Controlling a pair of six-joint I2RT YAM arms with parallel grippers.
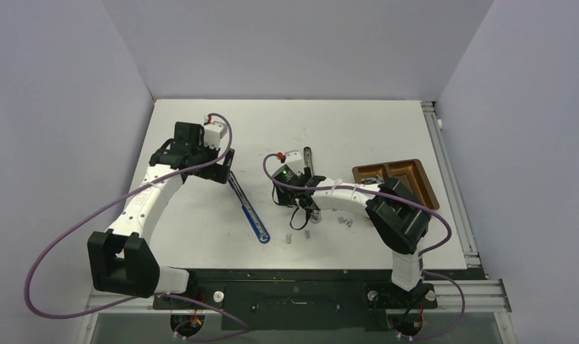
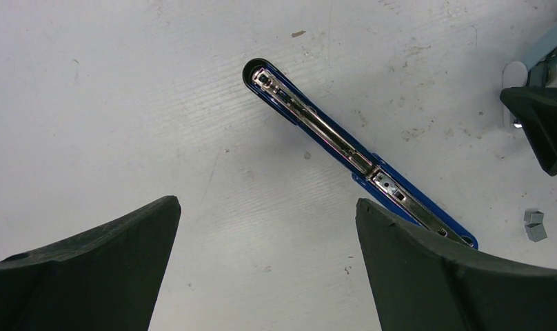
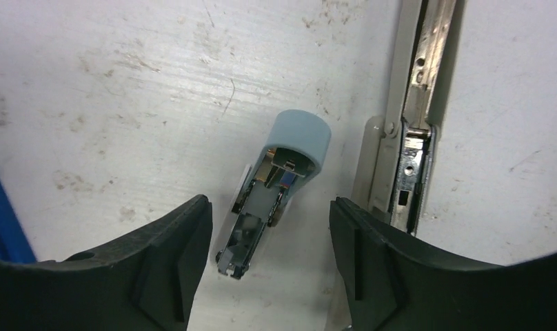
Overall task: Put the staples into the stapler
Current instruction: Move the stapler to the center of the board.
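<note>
The white bench [image 1: 344, 129] carried a blue stapler [image 2: 358, 155], folded out flat with its metal magazine channel exposed; it lay left of the bench centre, running diagonally toward the near edge. The left gripper [image 2: 265, 202] hovered above it with its jaws spread fully apart and nothing held; one end of the blue stapler passed just beside one black finger [image 2: 427, 269]. The right gripper [image 3: 270, 201] stood at the bench centre, jaws parted and gripping nothing; a small pale blue-grey stapler [image 3: 282, 176] lay opened between its fingers, with bare bench visible on either side. A long grey stapler [image 3: 413, 138], also opened out, lay just beside that. The staples [image 1: 288, 239] lay loose as short silvery strips near the near edge, some between the blue stapler's tip and the right gripper, others further right. A brown tray [image 1: 415, 179] sat by the right edge.
</note>
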